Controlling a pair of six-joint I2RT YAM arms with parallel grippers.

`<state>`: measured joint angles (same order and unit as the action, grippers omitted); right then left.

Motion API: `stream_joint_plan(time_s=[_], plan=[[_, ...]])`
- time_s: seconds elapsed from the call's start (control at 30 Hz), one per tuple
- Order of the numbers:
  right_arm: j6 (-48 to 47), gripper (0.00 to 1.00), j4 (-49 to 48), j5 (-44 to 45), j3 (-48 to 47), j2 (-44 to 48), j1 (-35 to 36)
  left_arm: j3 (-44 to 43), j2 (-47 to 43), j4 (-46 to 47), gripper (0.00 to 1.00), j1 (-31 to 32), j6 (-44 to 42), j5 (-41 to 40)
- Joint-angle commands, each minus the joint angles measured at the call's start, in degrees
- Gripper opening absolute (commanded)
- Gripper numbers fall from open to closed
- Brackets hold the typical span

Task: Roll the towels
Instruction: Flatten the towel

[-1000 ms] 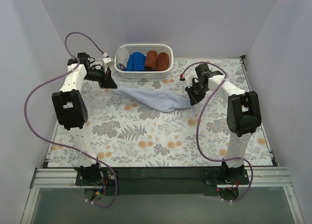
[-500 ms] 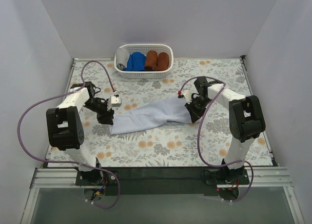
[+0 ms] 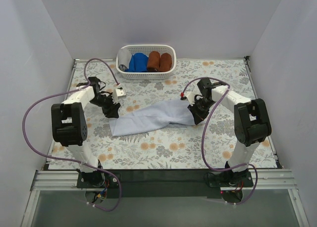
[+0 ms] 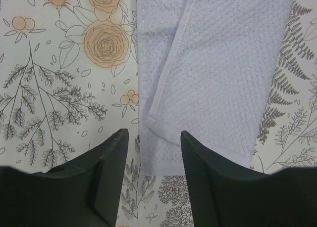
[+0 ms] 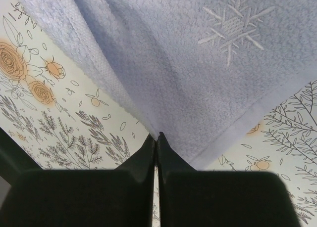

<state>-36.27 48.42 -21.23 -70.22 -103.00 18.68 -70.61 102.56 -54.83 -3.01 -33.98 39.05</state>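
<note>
- The lavender towel (image 3: 151, 119) lies stretched across the middle of the floral counter (image 3: 163, 145), long and loosely rumpled, its right end the higher one in the overhead view.
- The left pincer (image 4: 151, 138) is partly spread, its two dark fingers (image 4: 111, 158) apart with nothing between them, poised just over the towel's left end, where a folded corner rests flat on the counter.
- The right pincer (image 5: 157, 138) is pressed tight on the towel's right edge, and the cloth bunches into the tips.
- A stitched snowflake motif (image 5: 233, 22) shows on the towel near that grip.
- At the back edge, a white basket (image 3: 143, 75) holds a blue roll (image 3: 137, 62) and rust-brown rolls (image 3: 159, 62), well apart from the towel.
</note>
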Motion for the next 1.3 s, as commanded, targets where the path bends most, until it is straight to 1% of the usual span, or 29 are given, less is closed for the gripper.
stream_joint_plan(time_s=[0.0,0.23,0.27,0.33,0.37,0.43,0.47,0.53,0.67,0.77,0.9,0.97,1.0,1.03,1.13,1.17,1.23,1.27], plan=[[-0.47,0.01,1.15,-1.53,-0.18,0.70,0.22,-0.06,0.44,3.67,0.41,1.42,2.16,0.33],[-0.11,0.01,1.15,-1.62,-0.62,0.52,0.22,1.09,4.04,5.87,0.39,2.21,4.09,-0.81],[-0.03,0.01,1.15,-1.53,-0.62,0.43,0.13,1.17,4.22,5.87,0.38,3.95,4.09,-0.73],[0.32,0.01,1.15,-1.27,-0.89,0.26,0.13,1.09,4.57,5.87,0.34,4.32,3.83,-0.73],[0.41,0.01,1.15,-1.18,-1.15,0.26,0.13,1.09,4.57,5.53,0.27,4.41,3.57,-0.73],[0.59,0.01,1.06,-1.18,-1.33,0.26,0.13,0.83,4.66,5.35,0.20,4.59,3.39,-0.81],[0.59,0.01,1.06,-1.18,-1.33,0.26,0.13,0.13,4.75,5.00,0.07,4.50,3.39,-0.81],[0.68,0.01,1.06,-1.18,-1.33,0.17,0.22,-0.40,4.31,4.38,0.00,4.59,3.39,-0.46],[0.68,0.01,1.15,-0.48,-1.42,0.43,0.13,-2.25,2.82,1.58,0.00,4.50,3.65,1.03],[0.76,0.01,1.23,-0.21,-1.85,0.52,-0.04,-5.41,2.03,-0.36,0.00,4.06,4.00,1.99],[1.47,0.01,1.32,-0.04,-2.99,0.26,-1.09,-11.03,2.20,-2.39,0.00,3.09,5.67,3.75],[2.43,0.01,1.32,0.05,-5.54,-0.62,-1.89,-15.60,2.90,-2.65,0.00,3.09,6.90,4.37],[2.78,0.01,1.41,0.23,-6.94,-1.14,-2.93,-17.61,4.04,-2.39,0.00,1.35,8.47,4.46],[3.39,0.01,1.41,0.40,-10.95,-1.76,-3.55,-21.55,4.74,-2.21,0.00,1.16,9.45,4.81],[4.98,0.01,3.16,-0.12,-18.88,-4.31,-6.28,-29.21,8.43,-3.08,0.00,0.63,11.73,6.30],[5.07,0.01,5.69,-0.38,-24.82,-4.92,-6.81,-35.41,9.57,-6.31,0.00,0.55,11.57,7.52],[3.76,0.01,8.86,-1.35,-29.26,-5.89,-7.95,-40.72,11.42,-10.10,0.00,0.11,10.69,9.11],[3.06,0.01,11.32,-1.44,-31.02,-5.72,-8.04,-42.31,11.34,-13.86,0.00,-0.07,8.77,10.07]])
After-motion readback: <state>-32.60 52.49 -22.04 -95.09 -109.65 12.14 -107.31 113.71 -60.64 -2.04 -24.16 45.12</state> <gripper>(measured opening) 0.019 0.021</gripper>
